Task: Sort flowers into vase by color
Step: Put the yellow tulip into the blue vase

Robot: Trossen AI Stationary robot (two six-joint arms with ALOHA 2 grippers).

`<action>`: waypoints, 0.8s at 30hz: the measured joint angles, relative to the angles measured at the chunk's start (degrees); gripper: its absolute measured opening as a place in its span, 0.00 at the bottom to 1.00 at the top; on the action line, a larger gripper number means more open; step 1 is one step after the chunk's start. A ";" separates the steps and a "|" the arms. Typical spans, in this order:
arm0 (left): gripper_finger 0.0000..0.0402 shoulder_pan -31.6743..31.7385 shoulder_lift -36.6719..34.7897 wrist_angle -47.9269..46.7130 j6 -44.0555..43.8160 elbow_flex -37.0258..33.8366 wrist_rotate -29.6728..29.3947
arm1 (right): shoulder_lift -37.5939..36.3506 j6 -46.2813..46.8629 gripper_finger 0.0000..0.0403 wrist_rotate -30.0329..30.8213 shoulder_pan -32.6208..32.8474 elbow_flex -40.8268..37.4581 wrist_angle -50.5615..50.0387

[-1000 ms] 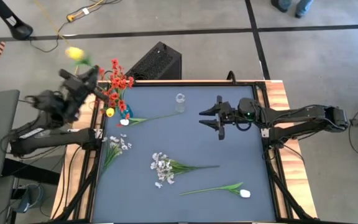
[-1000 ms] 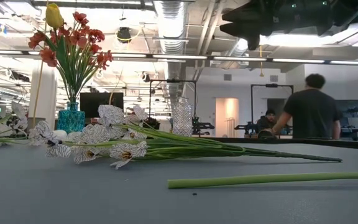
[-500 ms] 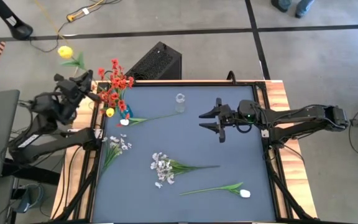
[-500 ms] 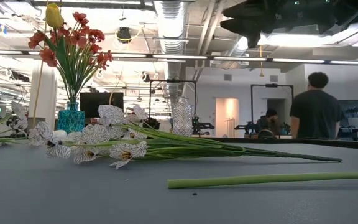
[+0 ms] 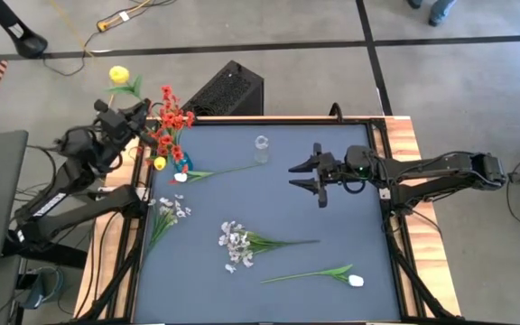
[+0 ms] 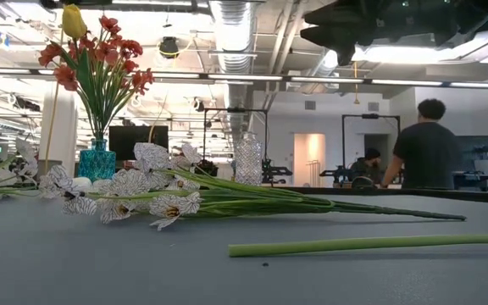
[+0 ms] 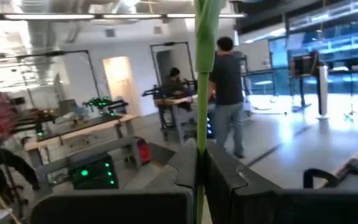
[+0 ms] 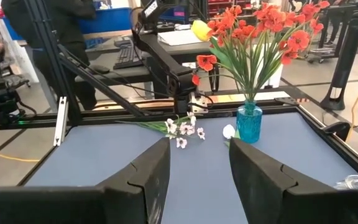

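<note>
Now the dark table [image 5: 332, 235] holds loose flowers; left gripper [image 5: 132, 116] pinches a yellow tulip [image 5: 119, 75], right gripper [image 5: 303, 171] stays apart.

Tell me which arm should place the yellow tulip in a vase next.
Left. The left end effector is shut on the yellow tulip, held up beside the blue vase. The right end effector hovers open, mid-table.

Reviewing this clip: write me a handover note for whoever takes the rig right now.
Left gripper: shut on the yellow tulip, held off the table's left edge, beside the blue vase.
Right gripper: open, empty, hovering above the table.
Done: red flowers in the blue vase.
Left: clear vase empty; two white sprays and two white tulips lying on the table.
</note>
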 joint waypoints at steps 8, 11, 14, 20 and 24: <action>0.00 12.78 2.01 0.24 -2.85 0.83 19.95 | 0.02 -0.79 0.47 -0.19 0.39 0.00 -3.20; 0.00 17.73 1.86 0.32 -5.13 0.83 24.24 | 0.02 -1.01 0.47 -0.19 0.33 0.00 -3.69; 0.00 21.58 1.15 0.92 -7.51 0.15 25.60 | 0.02 -2.04 0.47 -0.20 0.33 0.00 -3.73; 0.00 26.18 -2.25 1.00 -12.61 -1.90 28.75 | 0.02 -2.91 0.47 -0.19 0.33 0.00 -4.48; 0.00 27.53 -7.69 3.50 -15.95 -5.63 27.75 | 0.02 -3.01 0.47 -0.20 0.33 0.00 -6.33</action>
